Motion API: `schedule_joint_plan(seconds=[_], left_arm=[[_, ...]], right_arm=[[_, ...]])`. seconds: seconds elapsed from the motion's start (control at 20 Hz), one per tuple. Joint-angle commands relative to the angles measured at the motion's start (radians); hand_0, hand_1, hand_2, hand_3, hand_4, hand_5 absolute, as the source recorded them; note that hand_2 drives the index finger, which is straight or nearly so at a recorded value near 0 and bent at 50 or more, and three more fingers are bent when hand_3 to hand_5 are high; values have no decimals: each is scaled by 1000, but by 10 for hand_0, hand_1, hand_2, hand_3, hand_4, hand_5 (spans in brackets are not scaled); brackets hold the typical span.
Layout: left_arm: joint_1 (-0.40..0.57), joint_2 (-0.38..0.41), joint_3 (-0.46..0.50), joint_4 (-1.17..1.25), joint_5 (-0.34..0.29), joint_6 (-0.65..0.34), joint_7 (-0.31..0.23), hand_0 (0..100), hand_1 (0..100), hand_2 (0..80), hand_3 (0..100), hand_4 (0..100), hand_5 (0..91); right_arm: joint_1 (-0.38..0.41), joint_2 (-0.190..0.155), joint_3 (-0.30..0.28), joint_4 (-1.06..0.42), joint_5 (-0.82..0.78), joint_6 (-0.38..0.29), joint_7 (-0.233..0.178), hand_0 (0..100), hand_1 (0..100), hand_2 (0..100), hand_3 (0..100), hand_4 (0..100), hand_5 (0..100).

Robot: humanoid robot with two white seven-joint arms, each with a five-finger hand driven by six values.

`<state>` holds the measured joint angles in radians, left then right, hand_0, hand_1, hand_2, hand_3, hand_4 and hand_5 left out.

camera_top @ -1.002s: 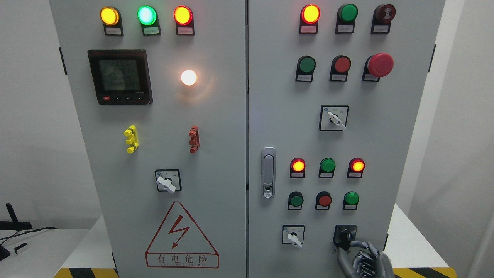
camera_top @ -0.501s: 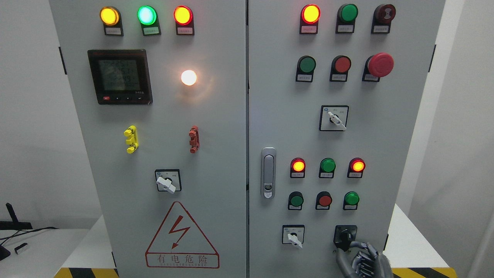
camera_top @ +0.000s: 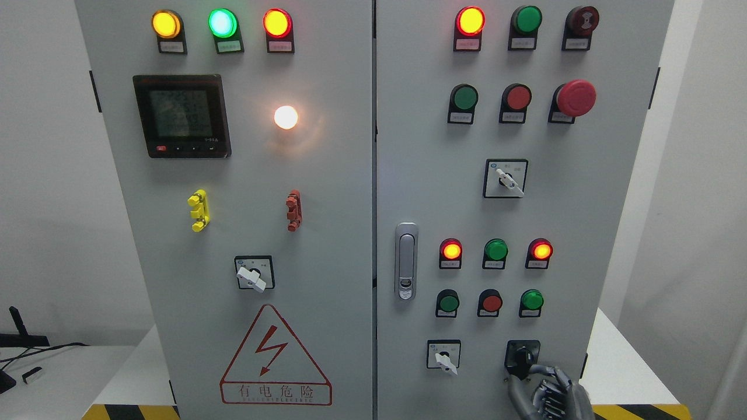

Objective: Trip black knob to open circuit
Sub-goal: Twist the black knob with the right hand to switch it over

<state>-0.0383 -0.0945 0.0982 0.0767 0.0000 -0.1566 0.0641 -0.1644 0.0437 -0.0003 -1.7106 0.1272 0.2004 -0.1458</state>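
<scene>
The right hand (camera_top: 548,391) comes up from the bottom edge of the cabinet's right door, its grey fingers (camera_top: 540,369) curled inward with the tips touching the lower side of the black knob (camera_top: 521,357). Whether they truly pinch the lever or merely rest against it cannot be told from the head view, as the hand covers the knob's lower half. The knob sits in a dark square plate at the lower right corner of the right door (camera_top: 420,192), the last control in the bottom row. Just beside it, toward the door's middle, is a white-handled selector switch (camera_top: 444,356), which the fingers do not touch. Above them runs a row of three small push buttons (camera_top: 491,303), and above that three indicator lamps (camera_top: 495,249), the outer two glowing red (the green one between looks unlit). The left hand is nowhere in view. In my judgement the reach is done and the step in hand is the grip on the knob, with the turn itself not yet made. The next move calls for a firm hold on the lever and a wrist rotation to trip it, keeping the fingers clear of the neighbouring selector.
</scene>
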Motion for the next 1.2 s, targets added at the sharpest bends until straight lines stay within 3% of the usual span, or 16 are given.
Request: schedule_joint_plan(seconds=[0.0, 1.15], left_arm=[[0, -1, 0, 0, 5, 0, 0, 120, 389, 0, 0, 0, 0], [0, -1, 0, 0, 5, 0, 0, 120, 389, 0, 0, 0, 0]], right_arm=[[-4, 1, 13, 0, 2, -3, 5, 371, 720, 525, 938, 1000, 1000], [-6, 1, 28, 5, 26, -3, 14, 375, 726, 546, 947, 1000, 1000]])
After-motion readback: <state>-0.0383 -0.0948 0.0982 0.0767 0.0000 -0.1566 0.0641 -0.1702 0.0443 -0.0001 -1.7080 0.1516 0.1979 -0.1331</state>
